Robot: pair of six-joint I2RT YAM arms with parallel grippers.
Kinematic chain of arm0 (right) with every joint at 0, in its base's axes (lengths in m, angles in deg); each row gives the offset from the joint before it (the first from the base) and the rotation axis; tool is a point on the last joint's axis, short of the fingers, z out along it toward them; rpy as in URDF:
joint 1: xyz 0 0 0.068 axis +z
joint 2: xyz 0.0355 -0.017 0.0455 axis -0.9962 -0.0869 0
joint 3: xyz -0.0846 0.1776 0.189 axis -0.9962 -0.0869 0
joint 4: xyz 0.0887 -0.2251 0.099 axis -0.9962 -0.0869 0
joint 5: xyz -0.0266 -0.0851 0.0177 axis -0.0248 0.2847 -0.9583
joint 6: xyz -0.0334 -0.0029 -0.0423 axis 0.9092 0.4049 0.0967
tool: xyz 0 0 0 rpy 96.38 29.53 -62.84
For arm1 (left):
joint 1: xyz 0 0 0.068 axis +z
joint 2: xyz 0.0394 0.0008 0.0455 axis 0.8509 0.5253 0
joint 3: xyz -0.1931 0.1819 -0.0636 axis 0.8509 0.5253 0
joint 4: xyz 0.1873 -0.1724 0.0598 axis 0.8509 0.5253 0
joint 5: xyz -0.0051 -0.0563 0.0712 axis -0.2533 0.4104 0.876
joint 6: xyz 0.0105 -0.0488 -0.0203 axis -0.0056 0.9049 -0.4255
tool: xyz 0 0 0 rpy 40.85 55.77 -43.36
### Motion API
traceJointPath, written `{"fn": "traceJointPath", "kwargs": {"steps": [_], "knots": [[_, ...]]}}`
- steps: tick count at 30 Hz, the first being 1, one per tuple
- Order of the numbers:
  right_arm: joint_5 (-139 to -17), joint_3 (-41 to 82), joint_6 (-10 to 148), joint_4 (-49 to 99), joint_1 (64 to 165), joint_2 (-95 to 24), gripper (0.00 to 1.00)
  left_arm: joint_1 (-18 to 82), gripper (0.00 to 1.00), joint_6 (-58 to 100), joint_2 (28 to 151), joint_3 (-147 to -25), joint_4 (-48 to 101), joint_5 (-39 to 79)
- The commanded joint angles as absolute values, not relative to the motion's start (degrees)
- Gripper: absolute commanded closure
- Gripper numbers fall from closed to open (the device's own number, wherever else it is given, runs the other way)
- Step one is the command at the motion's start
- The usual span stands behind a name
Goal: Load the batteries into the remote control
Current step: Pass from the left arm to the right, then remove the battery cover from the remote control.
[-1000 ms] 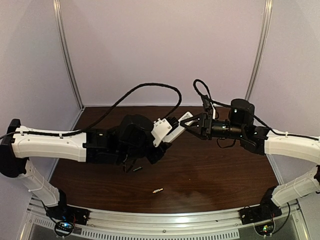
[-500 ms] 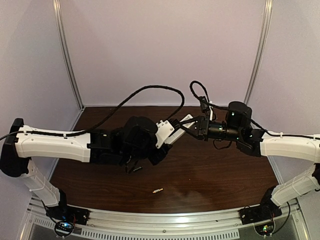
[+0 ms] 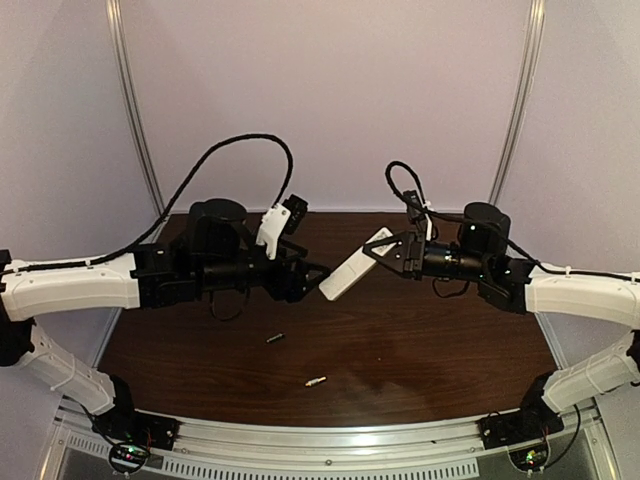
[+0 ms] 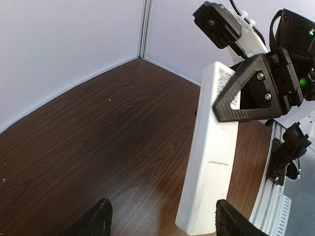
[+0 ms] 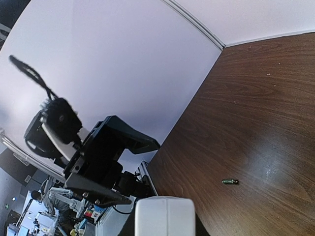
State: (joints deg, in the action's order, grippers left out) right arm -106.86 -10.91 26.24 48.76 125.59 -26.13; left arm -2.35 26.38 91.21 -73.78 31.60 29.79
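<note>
The remote control (image 3: 350,270), judged light, rigid and slippery, is clamped at its upper-right end by the right gripper (image 3: 380,250); the left gripper (image 3: 312,274) is spread wide, empty.

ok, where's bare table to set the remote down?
Bare: dark wooden table from the small pale silvery battery to the right edge. Crowded: centre, right gripper holding slim white plastic remote, left gripper beside, small dark battery nearer.

Remote control (image 3: 352,268) above worktop (image 3: 440,350) centre. First battery (image 3: 276,339) on worktop before it, leftward; second battery (image 3: 316,381) nearer still, right of first.
</note>
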Motion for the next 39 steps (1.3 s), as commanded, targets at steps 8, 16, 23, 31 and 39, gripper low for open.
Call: {"fn": "traceJointPath", "kwargs": {"steps": [8,16,23,31,39], "knots": [[-111.7,-11.8,31.3,51.7,125.2,-24.7,1.00,1.2,0.35,40.1,96.1,-73.1,21.7,6.0],[-113.0,-12.0,31.7,52.4,125.1,-24.2,1.00,1.2,0.47,41.6,100.5,-75.6,21.5,4.5],[-112.8,-12.4,32.0,52.5,125.2,-23.4,1.00,2.8,0.55,44.1,99.9,-72.7,17.3,1.8],[-113.4,-12.9,31.7,54.0,125.2,-24.0,1.00,3.6,0.39,48.5,99.8,-71.1,11.6,0.2],[-113.2,-12.9,32.3,53.2,125.2,-23.8,1.00,3.7,0.43,51.1,101.4,-72.9,11.2,1.2]]}}
